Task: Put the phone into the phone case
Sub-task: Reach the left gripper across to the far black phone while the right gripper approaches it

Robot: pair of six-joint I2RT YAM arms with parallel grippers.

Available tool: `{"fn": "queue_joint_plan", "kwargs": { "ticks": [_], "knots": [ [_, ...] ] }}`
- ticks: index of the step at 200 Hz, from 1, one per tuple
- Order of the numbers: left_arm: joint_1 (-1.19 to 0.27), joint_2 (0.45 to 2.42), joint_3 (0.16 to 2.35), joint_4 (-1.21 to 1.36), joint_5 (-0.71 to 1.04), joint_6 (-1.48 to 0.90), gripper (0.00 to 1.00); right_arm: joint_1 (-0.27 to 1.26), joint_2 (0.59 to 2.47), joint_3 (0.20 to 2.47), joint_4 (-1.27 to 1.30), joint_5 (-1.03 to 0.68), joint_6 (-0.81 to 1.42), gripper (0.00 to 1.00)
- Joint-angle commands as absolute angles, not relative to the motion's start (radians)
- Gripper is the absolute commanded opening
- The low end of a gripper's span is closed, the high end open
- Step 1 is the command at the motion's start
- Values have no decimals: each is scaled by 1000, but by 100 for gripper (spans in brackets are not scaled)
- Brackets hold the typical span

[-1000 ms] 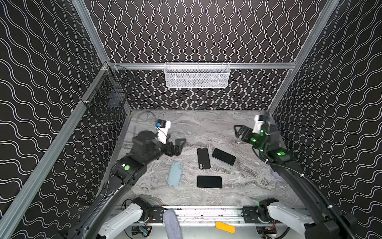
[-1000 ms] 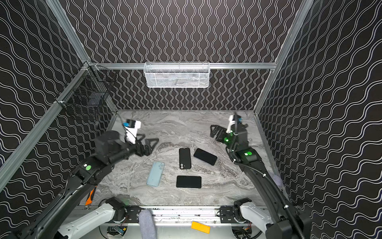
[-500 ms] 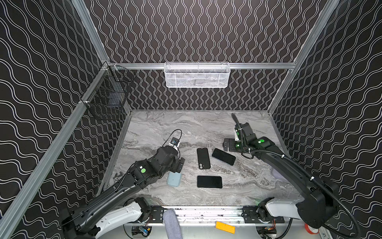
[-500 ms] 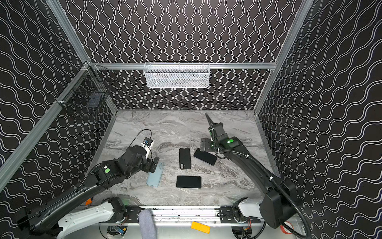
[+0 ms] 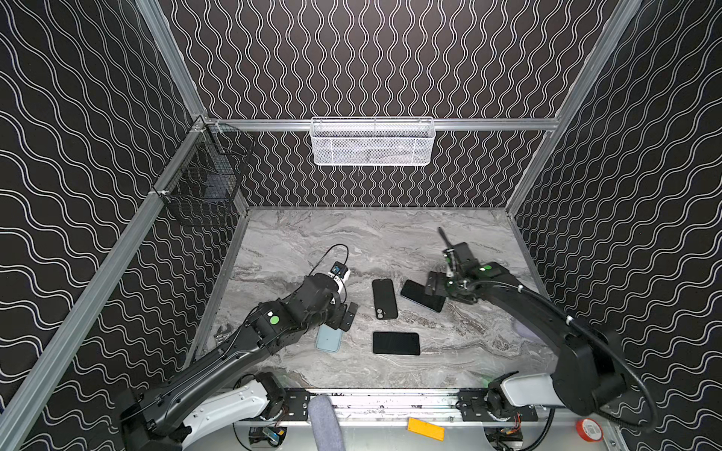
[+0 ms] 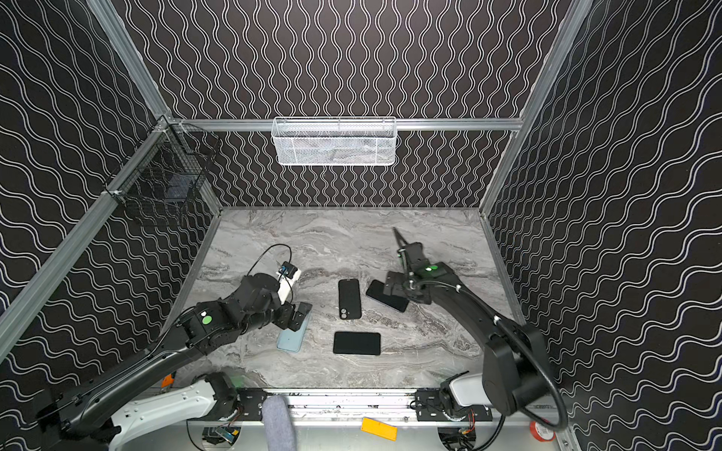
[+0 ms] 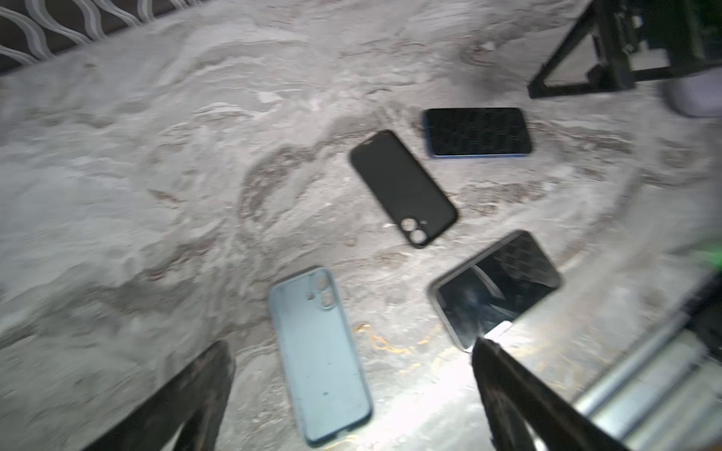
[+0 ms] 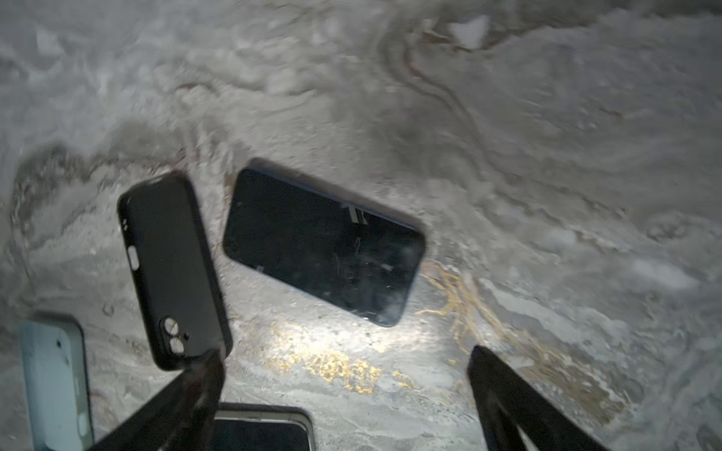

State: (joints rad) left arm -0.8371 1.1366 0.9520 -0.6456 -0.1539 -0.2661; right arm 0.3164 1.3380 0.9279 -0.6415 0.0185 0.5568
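Two cases lie open side up on the marble table: a light blue phone case [image 5: 328,339] [image 7: 318,355] and a black phone case [image 5: 385,298] [image 8: 172,265]. Two dark phones lie screen up. One has a blue edge [image 5: 422,295] [image 8: 324,246]; the other [image 5: 395,343] [image 7: 496,285] is nearer the front. My left gripper [image 5: 345,318] [image 7: 349,349] hangs open over the light blue case, its fingers on either side. My right gripper [image 5: 437,283] [image 8: 347,356] hovers open just beside the blue-edged phone. Neither holds anything.
A white mesh basket [image 5: 371,142] hangs on the back wall. A black wire basket [image 5: 203,191] hangs on the left wall. The metal rail [image 5: 390,402] runs along the table's front edge. Patterned walls close in three sides.
Both arms have come down and towards the front. The left now hangs over the light blue case, the right by the blue-edged phone. Nothing on the table moved.
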Motion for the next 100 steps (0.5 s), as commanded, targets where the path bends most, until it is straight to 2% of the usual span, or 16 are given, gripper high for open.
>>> {"fn": "queue_joint_plan", "kwargs": {
  "ticks": [1,31,64,100],
  "knots": [
    [-837,1221,1068,-557,14,-325,98,208,1230,839,-588,-89,710,99],
    [-836,1448,1216,-472,157,-420,99,137,1093,765,-596,-52,745,100],
    [-836,1743,1434,-563,168,-549,99,94,957,670,-629,-28,876,100],
    [-836,1945,1538,-484,230,-606,99,92,792,505,-492,-130,971,100]
  ]
}}
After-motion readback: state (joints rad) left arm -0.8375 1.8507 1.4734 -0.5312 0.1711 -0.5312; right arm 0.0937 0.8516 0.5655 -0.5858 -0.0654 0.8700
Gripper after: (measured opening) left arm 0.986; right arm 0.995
